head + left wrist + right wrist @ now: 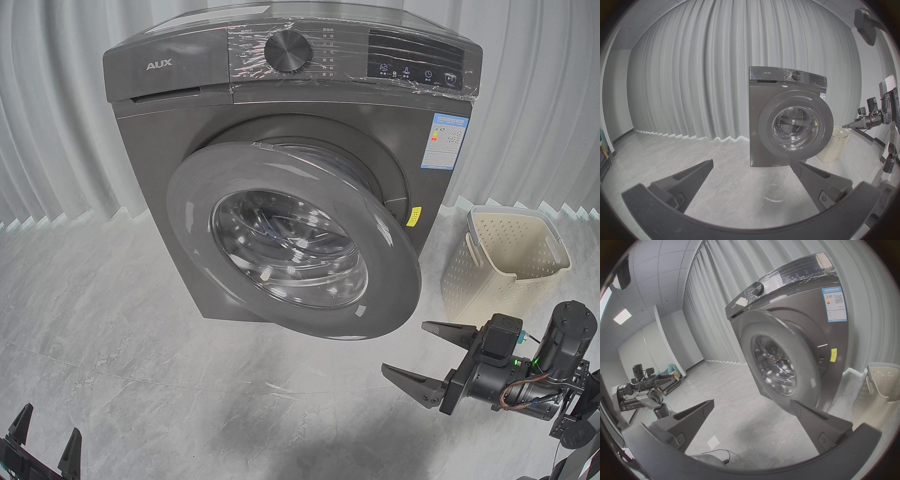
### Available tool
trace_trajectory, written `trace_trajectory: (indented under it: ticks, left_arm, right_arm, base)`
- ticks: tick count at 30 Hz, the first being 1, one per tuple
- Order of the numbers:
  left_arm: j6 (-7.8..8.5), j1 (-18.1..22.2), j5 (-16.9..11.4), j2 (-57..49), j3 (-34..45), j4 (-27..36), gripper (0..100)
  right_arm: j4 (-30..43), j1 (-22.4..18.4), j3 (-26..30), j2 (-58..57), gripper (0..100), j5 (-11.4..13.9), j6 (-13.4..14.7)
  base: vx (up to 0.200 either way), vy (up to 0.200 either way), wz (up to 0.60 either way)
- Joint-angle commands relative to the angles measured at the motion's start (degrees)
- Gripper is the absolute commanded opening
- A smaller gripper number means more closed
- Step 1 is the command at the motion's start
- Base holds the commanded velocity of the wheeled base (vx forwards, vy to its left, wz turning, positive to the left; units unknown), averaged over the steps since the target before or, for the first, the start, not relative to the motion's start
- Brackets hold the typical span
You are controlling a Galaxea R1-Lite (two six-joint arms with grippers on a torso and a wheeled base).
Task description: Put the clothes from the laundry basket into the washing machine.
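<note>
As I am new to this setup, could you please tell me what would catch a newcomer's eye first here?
The big grey washing machine stands in the middle, its round glass door swung partly open. On the floor beside it, on the robot's right, sits a cream perforated laundry basket with no clothes visible inside, and the right gripper hangs open in front of it.

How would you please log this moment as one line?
washing machine door ajar | laundry basket upright, right of door | left gripper open, empty | right gripper open, empty, before basket
</note>
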Motion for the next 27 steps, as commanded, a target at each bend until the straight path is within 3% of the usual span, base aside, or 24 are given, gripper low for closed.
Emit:
trace_trajectory:
  ticks: [1, 10, 15, 19, 27]
  left_arm:
    - [-0.07, 0.0, 0.0, -0.9, 0.9, 0.0, 100]
    - [0.02, -0.1, 0.0, -0.9, 0.9, 0.0, 100]
    - [0.11, -0.1, 0.0, -0.9, 0.9, 0.0, 100]
    - [0.11, -0.1, 0.0, -0.9, 0.9, 0.0, 100]
    - [0.11, -0.1, 0.0, -0.9, 0.9, 0.0, 100]
  right_arm:
    - [-0.3, 0.3, -1.0, 0.9, 100, 0.0, 0.0]
    - [-8.4, 0.4, -1.3, 5.9, 100, -0.4, -0.3]
    - [-15.1, -0.2, -1.5, 9.4, 100, -2.3, -0.6]
    - [-15.1, -0.7, -3.8, 9.1, 100, -3.5, -0.6]
    - [-15.1, 0.8, 0.6, 9.0, 100, -3.1, -1.0]
  base:
    - [0.200, 0.000, 0.00]
    - [0.200, 0.000, 0.00]
    - [0.200, 0.000, 0.00]
    - [0.000, 0.000, 0.00]
    - [0.000, 0.000, 0.00]
